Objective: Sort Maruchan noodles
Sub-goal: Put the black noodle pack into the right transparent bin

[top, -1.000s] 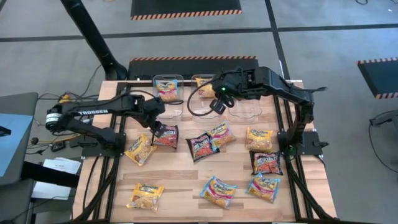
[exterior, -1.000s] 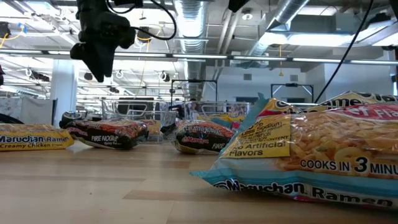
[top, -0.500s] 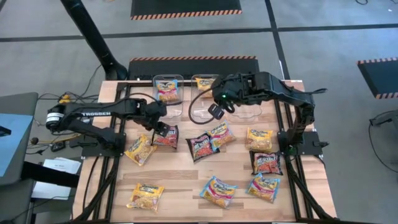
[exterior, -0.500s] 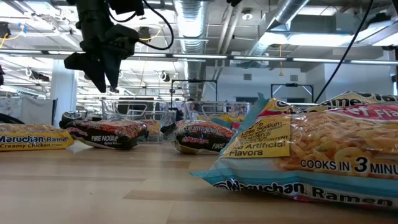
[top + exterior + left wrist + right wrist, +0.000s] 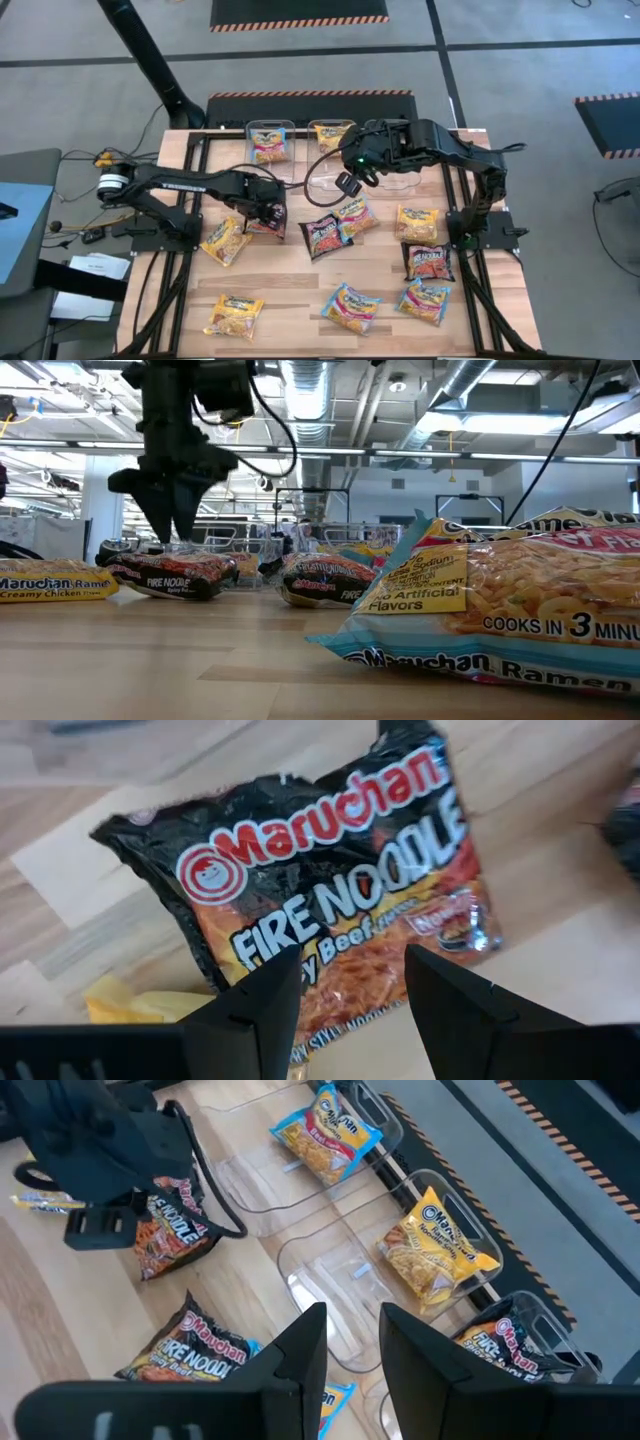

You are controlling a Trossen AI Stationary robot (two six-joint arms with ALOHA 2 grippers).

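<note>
Jaws apart, the left gripper point(image 5: 268, 212) hangs directly above a dark Fire Noodle packet point(image 5: 330, 910) lying flat on the table point(image 5: 290, 290) at about nine o'clock of the central cluster, a yellow packet point(image 5: 226, 240) just beside it at seven. The packet is not yet gripped. A clean pickup likely means lowering straight down so the two fingers straddle the packet's narrow width, closing on the crinkled edge rather than the slick face, and lifting without dragging the yellow neighbour. The right gripper point(image 5: 346, 182), jaws partly apart and empty, waits over the clear bins point(image 5: 330, 1295) at twelve o'clock, where blue, yellow and dark packets already sit in separate bins.
</note>
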